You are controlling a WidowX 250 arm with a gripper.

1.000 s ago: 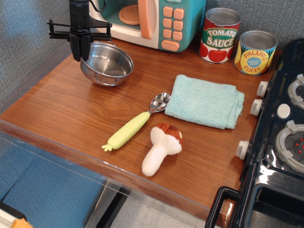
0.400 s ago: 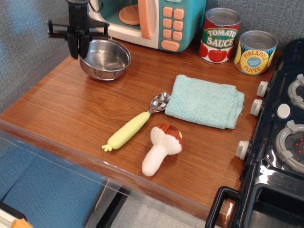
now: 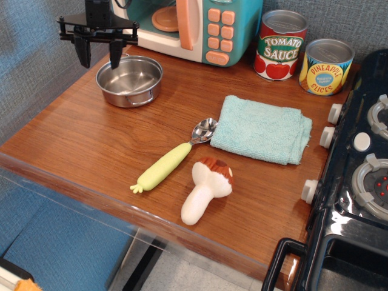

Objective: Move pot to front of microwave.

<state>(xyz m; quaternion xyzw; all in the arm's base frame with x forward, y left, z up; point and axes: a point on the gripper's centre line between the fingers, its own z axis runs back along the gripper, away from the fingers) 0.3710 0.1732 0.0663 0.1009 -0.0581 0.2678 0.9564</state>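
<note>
At the rear left of the wooden counter, the small shallow stainless-steel pot [image 3: 129, 80] sits flat before the cream-and-teal toy microwave [image 3: 188, 27]. Above its far-left rim hangs the black gripper [image 3: 99, 56], fingers spread apart, holding nothing. Judged light, rigid and slippery; the thin rim or a wire loop handle offers best purchase. Polished metal, smooth plastic, grained wood.

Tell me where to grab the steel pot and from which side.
Grip the pot by its thin rim, from straight above, one finger inside the wall and one outside. It sits upright and open with nothing in it, and the rim's far left part lies right below the open claw. The wire handles look too slim to pinch surely.
</note>
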